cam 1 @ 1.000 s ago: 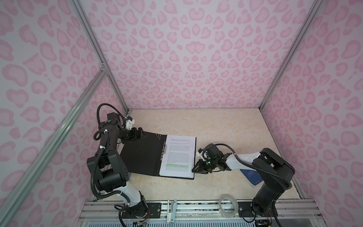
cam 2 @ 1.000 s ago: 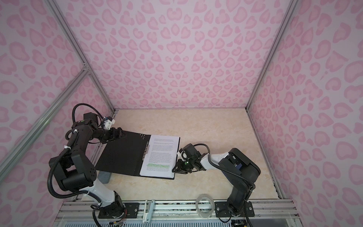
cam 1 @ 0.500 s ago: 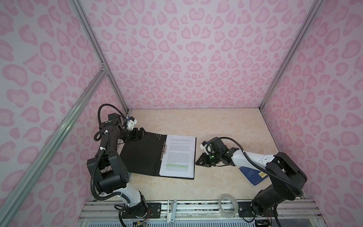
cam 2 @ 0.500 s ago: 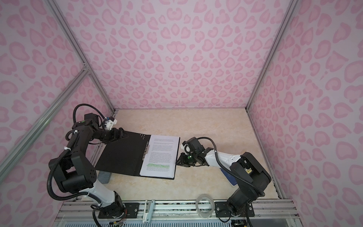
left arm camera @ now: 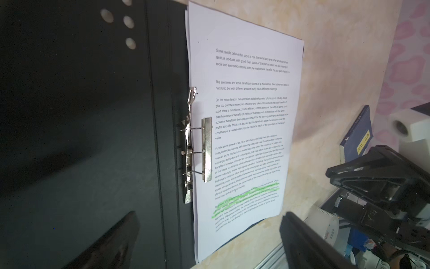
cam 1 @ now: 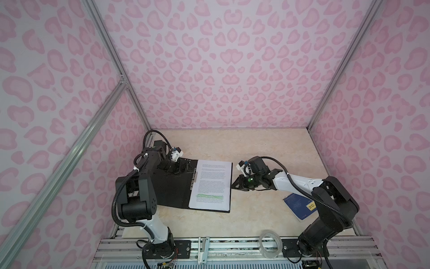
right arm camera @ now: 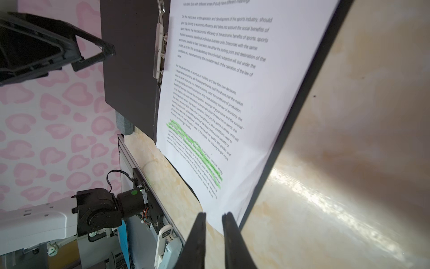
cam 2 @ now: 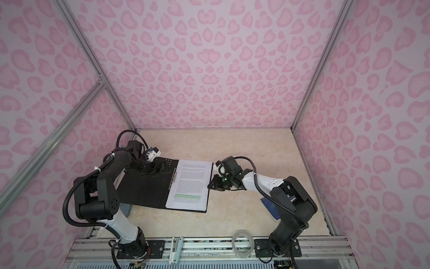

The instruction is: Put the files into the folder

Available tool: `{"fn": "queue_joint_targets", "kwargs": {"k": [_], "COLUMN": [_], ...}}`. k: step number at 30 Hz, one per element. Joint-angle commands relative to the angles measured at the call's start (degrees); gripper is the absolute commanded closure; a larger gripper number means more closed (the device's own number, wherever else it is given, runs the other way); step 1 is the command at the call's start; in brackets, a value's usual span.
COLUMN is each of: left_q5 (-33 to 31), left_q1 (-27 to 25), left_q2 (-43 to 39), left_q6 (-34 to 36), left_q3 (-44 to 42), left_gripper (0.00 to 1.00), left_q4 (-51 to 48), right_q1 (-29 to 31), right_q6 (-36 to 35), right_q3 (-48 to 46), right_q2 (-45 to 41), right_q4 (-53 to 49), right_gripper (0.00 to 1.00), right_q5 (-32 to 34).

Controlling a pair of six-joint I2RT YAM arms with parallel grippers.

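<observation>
The folder (cam 1: 172, 191) (cam 2: 144, 188) lies open on the table, black inside up, with a metal spine clip (left arm camera: 206, 149). The files (cam 1: 210, 184) (cam 2: 188, 184) rest as a white printed stack with green highlighted lines on its right half, their inner edge under the clip. My left gripper (cam 1: 181, 167) (left arm camera: 209, 214) hovers wide open over the folder's bare left half (left arm camera: 81, 116), near the spine. My right gripper (cam 1: 232, 186) (right arm camera: 215, 213) sits low at the folder's right edge, beside the files (right arm camera: 221, 93). Its fingers stand a narrow gap apart with nothing between them.
A dark blue booklet (cam 1: 297, 207) (left arm camera: 356, 132) with a yellow label lies at the right, partly under the right arm. A roll of clear tape (cam 1: 270, 242) sits on the front rail. Pink patterned walls close in the table on three sides.
The right gripper has slid a little away from the table's front along the folder's right edge and its jaws have narrowed. The left gripper has moved right over the folder toward the spine.
</observation>
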Motion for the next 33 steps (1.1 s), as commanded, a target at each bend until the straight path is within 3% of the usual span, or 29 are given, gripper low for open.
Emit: {"fn": "queue_joint_targets", "kwargs": {"k": [1,22,33], "left_q5": [0.8,3.5,8.2], "left_q1": [-0.9,-4.8,-7.3], "left_q2": [0.4,4.9,6.2], "left_q6": [-3.5,-12.3,-14.4], "left_q3": [-2.0,-8.1,-8.4], "left_gripper": [0.02,0.02,0.02], "left_q4": [4.0,12.5,14.0], "right_q1": [-1.3,-5.2,-7.0], "right_q6": [0.9,0.7,-0.2], "right_q3": [-0.4,-3.2,-5.4], "right_q2": [0.3,-3.1,-4.6], "right_q4": [2.5,1.9,1.7], "right_gripper": [0.82,0.82,0.83], "right_q5": [-1.4,-1.7,-2.3]}}
